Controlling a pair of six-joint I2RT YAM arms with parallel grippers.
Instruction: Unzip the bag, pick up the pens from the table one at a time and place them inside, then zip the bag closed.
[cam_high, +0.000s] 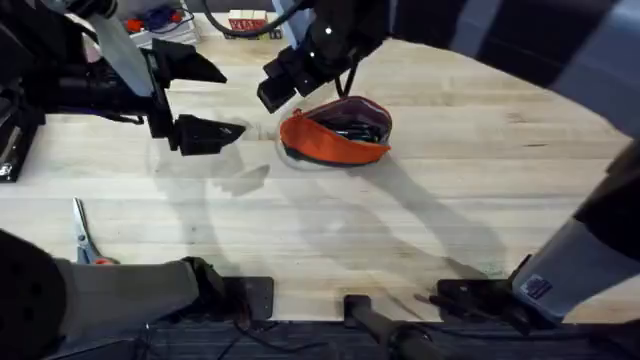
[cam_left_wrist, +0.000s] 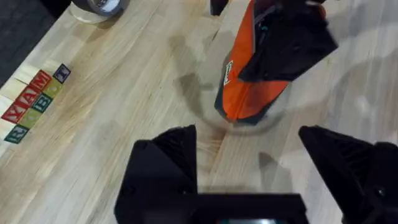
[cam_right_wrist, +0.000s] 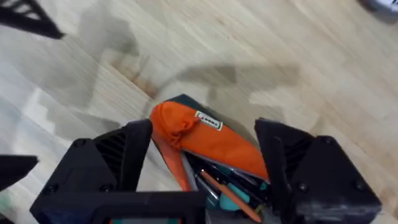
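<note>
- I see the bag (cam_high: 336, 130), a small orange pouch, lying on the far middle of the table (cam_high: 400, 230), its top zipper open and gaping.
- Through the opening, the right wrist view shows pens (cam_right_wrist: 231, 194) already inside, one orange, against dark lining.
- I see no loose pens on the bare wood around the pouch, so I judge loading is done and zipping is what remains.
- My right gripper (cam_high: 290, 75) hangs just above the pouch's near-left end. Its jaws stand apart and empty, with that end of the pouch between and below them.
- My left gripper (cam_high: 200, 100) hovers beside the pouch, a little apart from it. Its two black fingers (cam_left_wrist: 163, 163) are spread wide, holding nothing.
- A pair of orange-handled scissors (cam_high: 84, 236) lies well apart at the near left; it plays no part here.
- Risk one: I cannot make out the zipper pull in any view. Closing on fabric instead of the pull would only drag the pouch.
- Risk two: the pouch is light and unpinned. If one gripper pulls the zipper without the other holding the end, the whole bag will likely slide or flip.
- Risk three: the pens sit near the mouth. A tilt could spill them, or one tip could jam in the zipper teeth.
</note>
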